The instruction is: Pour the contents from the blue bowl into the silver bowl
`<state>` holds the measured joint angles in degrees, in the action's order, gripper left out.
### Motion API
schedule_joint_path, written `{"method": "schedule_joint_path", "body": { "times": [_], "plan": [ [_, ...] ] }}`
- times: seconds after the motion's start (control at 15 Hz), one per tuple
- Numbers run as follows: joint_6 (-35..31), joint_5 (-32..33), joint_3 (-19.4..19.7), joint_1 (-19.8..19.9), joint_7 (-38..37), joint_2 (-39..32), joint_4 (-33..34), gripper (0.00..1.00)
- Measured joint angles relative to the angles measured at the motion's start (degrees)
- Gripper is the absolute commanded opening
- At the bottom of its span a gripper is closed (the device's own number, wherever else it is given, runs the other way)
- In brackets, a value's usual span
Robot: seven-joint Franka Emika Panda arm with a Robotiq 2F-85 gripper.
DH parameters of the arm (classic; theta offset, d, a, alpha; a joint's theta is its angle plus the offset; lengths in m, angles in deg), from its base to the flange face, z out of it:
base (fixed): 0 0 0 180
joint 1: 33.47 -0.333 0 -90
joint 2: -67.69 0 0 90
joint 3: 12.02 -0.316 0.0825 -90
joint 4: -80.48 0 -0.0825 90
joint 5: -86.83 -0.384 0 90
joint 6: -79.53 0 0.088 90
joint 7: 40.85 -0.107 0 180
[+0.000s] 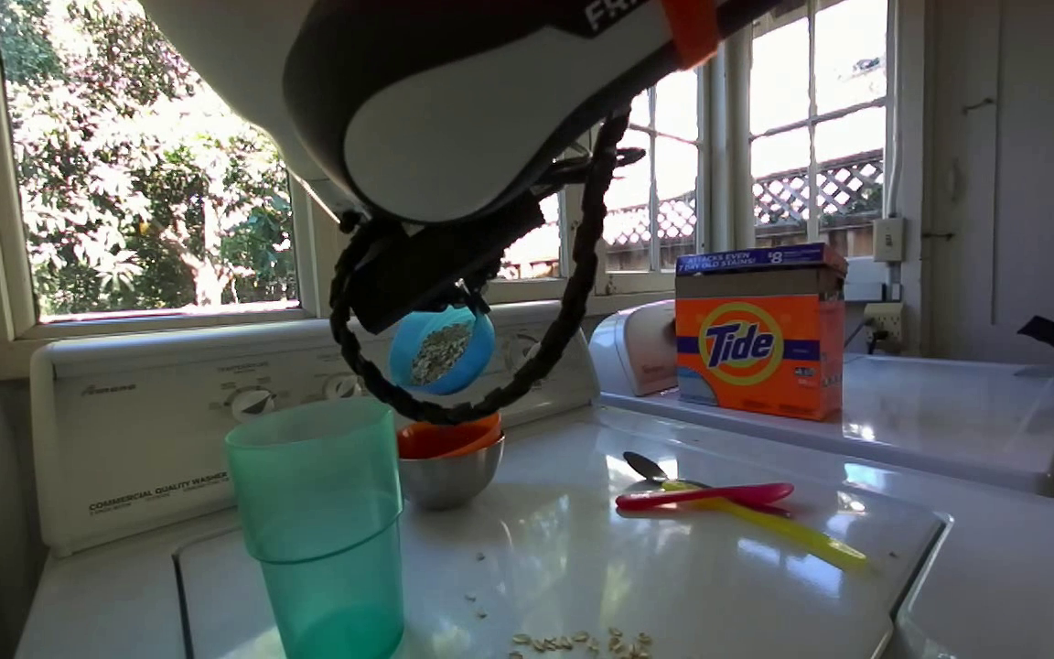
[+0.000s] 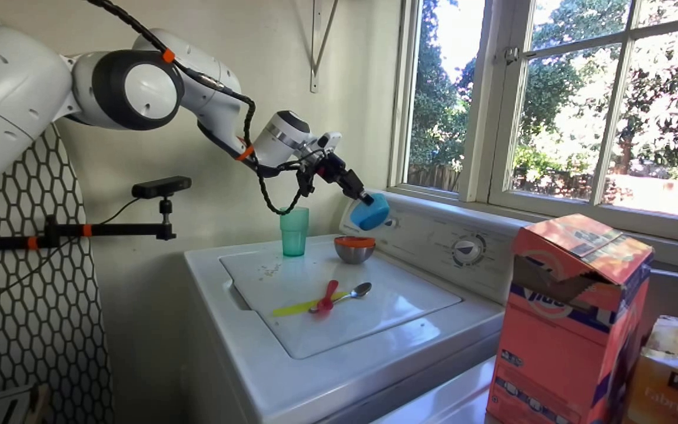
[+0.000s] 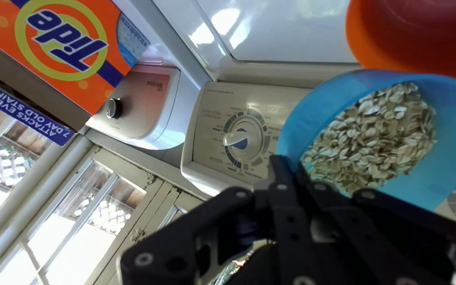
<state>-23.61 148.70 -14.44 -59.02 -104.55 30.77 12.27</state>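
Observation:
The blue bowl (image 1: 480, 352) hangs in the air above the silver bowl and is tilted, its opening turned sideways. It also shows in an exterior view (image 2: 372, 213) and in the wrist view (image 3: 455, 130). Pale oat flakes (image 3: 370, 138) lie piled inside it. My gripper (image 3: 293, 168) is shut on its rim; the fingertips also show in an exterior view (image 2: 367, 199). The silver bowl (image 1: 450, 478) stands upright on the washer lid with an orange inside; it also shows in an exterior view (image 2: 355, 254). In the wrist view only its orange inside (image 3: 374, 43) shows, partly cut off.
A tall teal tumbler (image 1: 317, 522) stands near the silver bowl. Pink (image 1: 705, 496), yellow (image 1: 806, 538) and metal (image 1: 644, 466) spoons lie crossed on the lid. Loose flakes (image 1: 582, 642) lie on the lid. The washer's control panel (image 2: 433, 232) rises behind the bowls. A Tide box (image 1: 756, 348) stands beyond.

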Motion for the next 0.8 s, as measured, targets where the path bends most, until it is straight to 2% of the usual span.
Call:
{"method": "schedule_joint_path", "body": {
  "times": [0.47, 0.8],
  "plan": [
    [9.19, 0.17, -0.06, -2.95, 13.13, -2.75, 6.82, 0.01],
    [10.60, 1.72, 0.59, -3.39, 20.35, -5.76, 9.69, 0.01]
  ]
}}
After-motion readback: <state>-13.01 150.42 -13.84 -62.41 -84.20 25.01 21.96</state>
